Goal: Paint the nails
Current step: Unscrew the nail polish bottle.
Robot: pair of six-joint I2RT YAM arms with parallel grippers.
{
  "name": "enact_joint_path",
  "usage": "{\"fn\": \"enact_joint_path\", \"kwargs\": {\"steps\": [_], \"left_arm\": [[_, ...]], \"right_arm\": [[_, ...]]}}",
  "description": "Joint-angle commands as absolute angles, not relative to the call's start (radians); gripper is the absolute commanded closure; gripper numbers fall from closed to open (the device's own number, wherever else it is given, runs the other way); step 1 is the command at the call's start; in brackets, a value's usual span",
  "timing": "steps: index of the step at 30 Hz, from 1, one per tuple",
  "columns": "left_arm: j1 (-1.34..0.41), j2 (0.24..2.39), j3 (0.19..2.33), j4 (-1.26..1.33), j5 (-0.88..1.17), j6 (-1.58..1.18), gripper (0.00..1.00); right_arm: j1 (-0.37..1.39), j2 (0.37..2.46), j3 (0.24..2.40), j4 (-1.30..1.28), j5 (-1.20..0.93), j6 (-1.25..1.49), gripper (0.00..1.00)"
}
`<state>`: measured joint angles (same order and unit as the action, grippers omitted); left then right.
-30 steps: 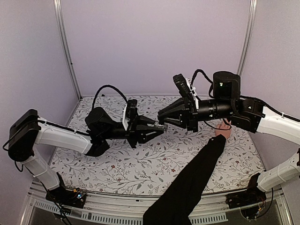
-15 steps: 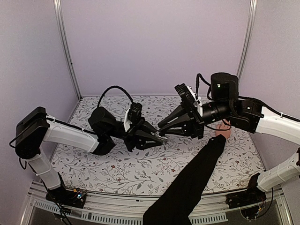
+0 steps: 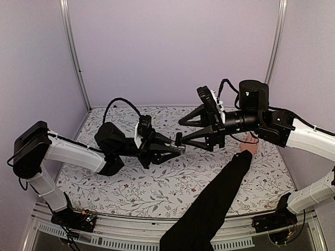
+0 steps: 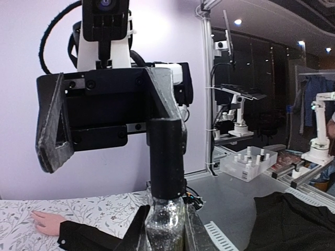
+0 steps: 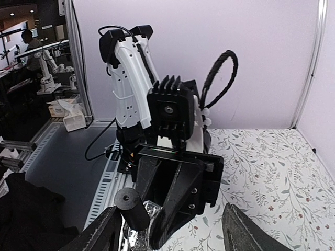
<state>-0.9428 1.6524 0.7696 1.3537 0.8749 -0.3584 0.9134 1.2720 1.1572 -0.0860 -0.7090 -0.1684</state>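
Hand partly hidden — nails too small to make out

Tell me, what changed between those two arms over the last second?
The right gripper opened and let go of the black cap, which now sits between its spread jaws. The left arm only shifted slightly. Unchanged: the left gripper stays shut on the small bottle, the cap is on it, and the person's hand rests on the table.
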Motion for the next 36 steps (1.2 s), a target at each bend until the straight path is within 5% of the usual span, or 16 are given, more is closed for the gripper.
{"fn": "enact_joint_path", "kwargs": {"steps": [1, 12, 20, 29, 36], "left_arm": [[-0.931, 1.61, 0.749, 1.306, 0.74, -0.27, 1.0], [-1.013, 1.565, 0.765, 1.071, 0.129, -0.033, 1.0], [-1.09, 1.615, 0.84, 0.978, -0.156, 0.1, 1.0], [-1.127, 1.652, 0.868, 0.977, -0.253, 0.185, 1.0], [-1.129, 1.658, 0.878, 0.969, -0.256, 0.198, 1.0]], "right_arm": [[0.893, 1.244, 1.134, -0.04, -0.635, -0.112, 0.3], [0.893, 1.259, 1.147, -0.03, -0.324, 0.084, 0.31], [0.894, 1.316, 1.187, -0.064, -0.217, 0.179, 0.48], [0.893, 1.348, 1.207, -0.071, -0.224, 0.202, 0.63], [0.893, 1.362, 1.221, -0.07, -0.245, 0.194, 0.91]]}}
